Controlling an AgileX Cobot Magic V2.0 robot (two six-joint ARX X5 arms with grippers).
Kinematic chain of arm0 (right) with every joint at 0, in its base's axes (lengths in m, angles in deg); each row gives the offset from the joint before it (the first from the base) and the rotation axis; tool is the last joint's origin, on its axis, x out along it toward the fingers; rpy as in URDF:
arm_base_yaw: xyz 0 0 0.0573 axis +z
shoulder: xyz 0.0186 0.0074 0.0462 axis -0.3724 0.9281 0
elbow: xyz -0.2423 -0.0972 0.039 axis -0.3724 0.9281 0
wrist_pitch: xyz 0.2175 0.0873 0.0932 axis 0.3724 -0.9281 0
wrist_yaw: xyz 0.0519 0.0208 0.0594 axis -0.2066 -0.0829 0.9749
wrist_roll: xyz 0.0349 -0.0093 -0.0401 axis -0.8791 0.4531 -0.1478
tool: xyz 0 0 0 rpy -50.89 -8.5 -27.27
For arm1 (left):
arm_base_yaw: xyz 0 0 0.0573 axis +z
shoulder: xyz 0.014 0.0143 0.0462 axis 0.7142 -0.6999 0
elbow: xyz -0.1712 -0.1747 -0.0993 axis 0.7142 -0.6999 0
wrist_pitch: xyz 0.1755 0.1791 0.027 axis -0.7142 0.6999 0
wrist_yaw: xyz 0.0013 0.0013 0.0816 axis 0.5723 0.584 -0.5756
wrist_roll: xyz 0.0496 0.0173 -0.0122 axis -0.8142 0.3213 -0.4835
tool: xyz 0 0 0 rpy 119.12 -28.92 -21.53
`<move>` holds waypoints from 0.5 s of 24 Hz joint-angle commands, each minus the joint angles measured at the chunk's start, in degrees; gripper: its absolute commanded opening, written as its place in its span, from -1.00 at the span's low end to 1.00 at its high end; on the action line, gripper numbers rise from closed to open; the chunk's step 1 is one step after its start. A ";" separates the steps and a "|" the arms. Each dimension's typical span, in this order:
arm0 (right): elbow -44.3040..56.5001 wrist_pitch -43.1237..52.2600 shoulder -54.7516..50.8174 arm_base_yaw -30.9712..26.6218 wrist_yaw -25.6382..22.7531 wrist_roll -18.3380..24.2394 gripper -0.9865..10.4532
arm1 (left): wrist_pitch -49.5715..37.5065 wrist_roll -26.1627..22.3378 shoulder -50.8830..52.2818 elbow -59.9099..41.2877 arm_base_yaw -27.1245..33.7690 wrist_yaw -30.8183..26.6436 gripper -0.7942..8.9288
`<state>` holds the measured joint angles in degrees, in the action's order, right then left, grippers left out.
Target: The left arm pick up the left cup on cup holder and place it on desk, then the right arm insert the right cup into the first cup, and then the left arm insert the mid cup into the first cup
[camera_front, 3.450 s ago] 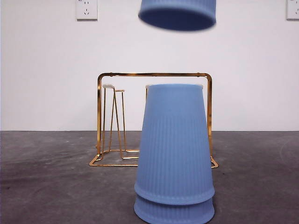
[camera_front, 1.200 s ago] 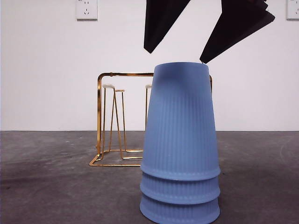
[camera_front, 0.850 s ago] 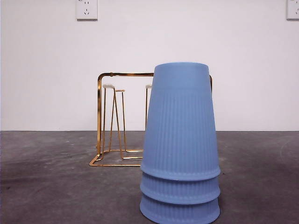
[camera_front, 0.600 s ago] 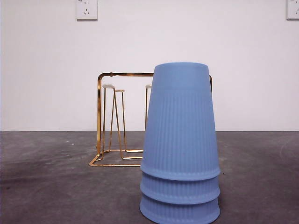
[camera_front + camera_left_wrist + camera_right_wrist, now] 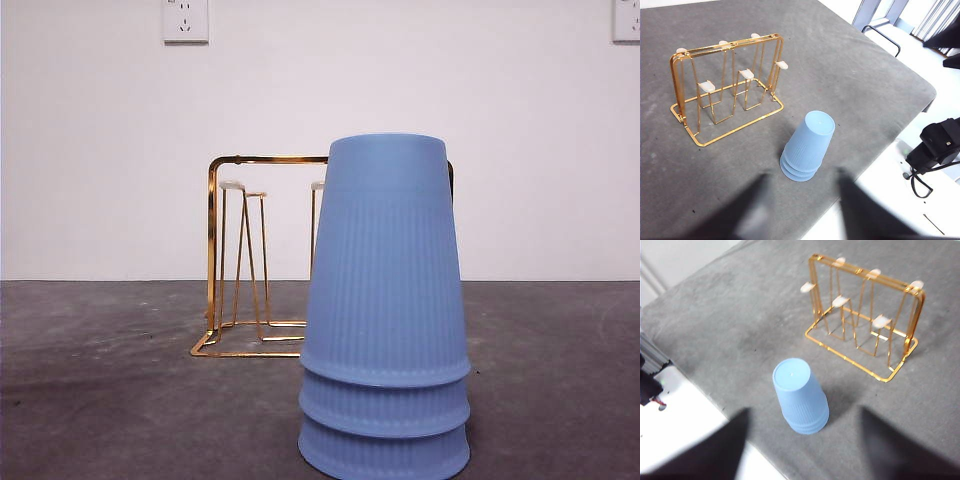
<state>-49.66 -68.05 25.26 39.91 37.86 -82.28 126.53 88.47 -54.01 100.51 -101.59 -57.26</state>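
Three blue ribbed cups [image 5: 385, 310] stand upside down, nested in one stack, on the dark grey desk [image 5: 120, 400] in front of the gold wire cup holder [image 5: 240, 250]. The holder's white-tipped pegs are all bare. The stack also shows in the left wrist view [image 5: 807, 146] and the right wrist view [image 5: 799, 396], with the holder [image 5: 725, 90] [image 5: 865, 325] behind it. My left gripper [image 5: 802, 215] is high above the desk, open and empty. My right gripper [image 5: 805, 455] is also high, open and empty. Neither shows in the front view.
The desk's front edge [image 5: 875, 155] runs close to the stack, with white floor beyond it. Black equipment [image 5: 939, 145] sits off the desk. Two wall sockets [image 5: 185, 20] are on the white wall behind.
A third blue cup came down onto the two stacked cups. The open gripper above it let go and rose out of the front view. The stack has stood still since.
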 commanded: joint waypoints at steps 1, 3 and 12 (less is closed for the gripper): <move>-0.90 -0.48 0.63 0.63 0.07 0.46 -0.80 | -0.57 0.48 -0.46 0.94 -0.59 -1.09 -0.81; -0.87 -0.37 0.63 0.63 0.04 0.22 -0.80 | -0.61 0.46 -0.44 0.94 -0.59 -0.83 -0.81; -0.90 0.04 0.17 0.61 -0.17 0.22 -0.80 | -0.63 0.46 -0.42 0.94 -0.59 -0.83 -0.81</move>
<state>-49.66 -68.71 25.31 39.91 37.77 -82.04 126.53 88.89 -54.03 100.51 -101.59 -58.09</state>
